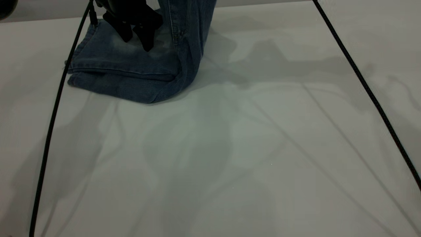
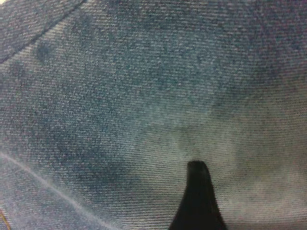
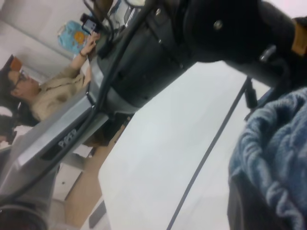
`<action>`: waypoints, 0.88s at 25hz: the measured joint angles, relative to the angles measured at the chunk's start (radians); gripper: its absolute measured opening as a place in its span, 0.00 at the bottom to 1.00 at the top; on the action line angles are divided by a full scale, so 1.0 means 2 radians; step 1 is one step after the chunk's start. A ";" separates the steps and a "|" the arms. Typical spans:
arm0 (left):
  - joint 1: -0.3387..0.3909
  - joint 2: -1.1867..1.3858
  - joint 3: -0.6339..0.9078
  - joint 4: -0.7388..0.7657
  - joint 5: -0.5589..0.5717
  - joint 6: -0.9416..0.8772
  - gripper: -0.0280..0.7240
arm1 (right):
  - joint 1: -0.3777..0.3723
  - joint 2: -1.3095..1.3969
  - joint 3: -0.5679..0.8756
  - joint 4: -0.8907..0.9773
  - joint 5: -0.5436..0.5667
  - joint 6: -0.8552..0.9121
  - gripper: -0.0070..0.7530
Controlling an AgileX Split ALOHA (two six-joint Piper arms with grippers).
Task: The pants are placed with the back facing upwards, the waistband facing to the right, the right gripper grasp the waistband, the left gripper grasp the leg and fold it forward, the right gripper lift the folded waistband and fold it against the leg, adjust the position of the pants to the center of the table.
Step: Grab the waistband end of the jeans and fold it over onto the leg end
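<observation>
The pants (image 1: 131, 69), blue denim, lie folded at the far left of the table (image 1: 230, 148). Their right part rises steeply out of the top of the exterior view. My left gripper (image 1: 136, 34) stands open over the flat upper layer, its fingertips (image 2: 197, 191) against a pale faded patch (image 1: 120, 42). The leg is that layer, its hem at the left. My right gripper (image 3: 261, 191) is above the exterior view's top edge, shut on the gathered waistband (image 3: 278, 139), which it holds up in the air.
Two black cables cross the table, one down the left side (image 1: 49, 131) and one down the right (image 1: 371, 95). The right wrist view shows the left arm (image 3: 144, 62), and behind it a seated person (image 3: 48, 96) beyond the table's far edge.
</observation>
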 joint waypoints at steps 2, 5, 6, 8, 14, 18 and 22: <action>0.000 -0.002 0.000 0.001 0.000 0.000 0.70 | 0.000 0.000 0.000 0.000 -0.001 0.000 0.12; 0.000 -0.013 0.000 0.010 0.000 0.006 0.70 | 0.000 0.000 0.000 0.000 -0.013 -0.001 0.12; 0.000 -0.018 0.000 0.014 0.000 0.012 0.70 | 0.000 0.000 0.000 0.000 -0.016 -0.001 0.12; 0.000 -0.027 0.000 0.017 0.000 0.014 0.70 | 0.000 0.000 0.000 0.000 -0.018 -0.001 0.12; 0.000 -0.066 -0.001 0.017 0.000 0.020 0.70 | 0.000 0.000 0.000 0.000 -0.023 -0.001 0.12; 0.000 -0.107 -0.001 0.013 0.001 0.014 0.70 | 0.000 0.000 0.000 -0.003 -0.027 -0.005 0.12; 0.000 -0.158 -0.001 0.011 0.001 0.007 0.70 | 0.008 0.000 0.000 -0.002 -0.035 -0.010 0.12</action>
